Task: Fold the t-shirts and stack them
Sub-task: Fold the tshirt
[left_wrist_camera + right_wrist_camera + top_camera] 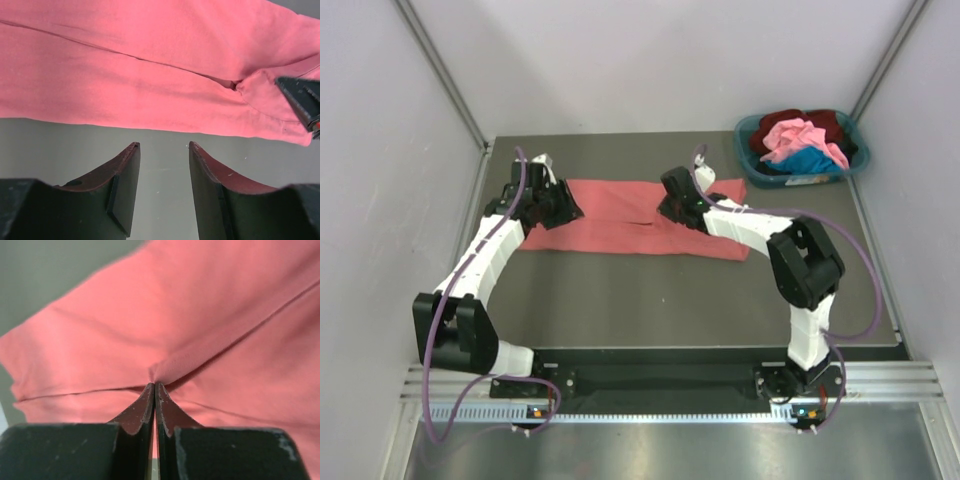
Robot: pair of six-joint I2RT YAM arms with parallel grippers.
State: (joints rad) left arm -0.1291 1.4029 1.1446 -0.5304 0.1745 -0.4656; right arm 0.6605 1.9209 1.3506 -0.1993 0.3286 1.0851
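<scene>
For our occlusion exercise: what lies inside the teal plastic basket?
Crumpled cloth: pink t-shirt on top, bright blue t-shirt in front, dark maroon t-shirt behind. The basket floor is hidden.

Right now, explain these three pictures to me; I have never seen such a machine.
This is a robot with two arms bolted at the near edge of the table. The wide picture looks down from above and behind them; the other two come from a camera on each wrist. A salmon-red t-shirt lies spread in a long strip on the table. The right gripper is shut, pinching a small fold of it. The left gripper is open over bare table beside the shirt's edge, holding nothing. At the far right a teal basket holds more shirts, pink, blue and dark maroon.
</scene>
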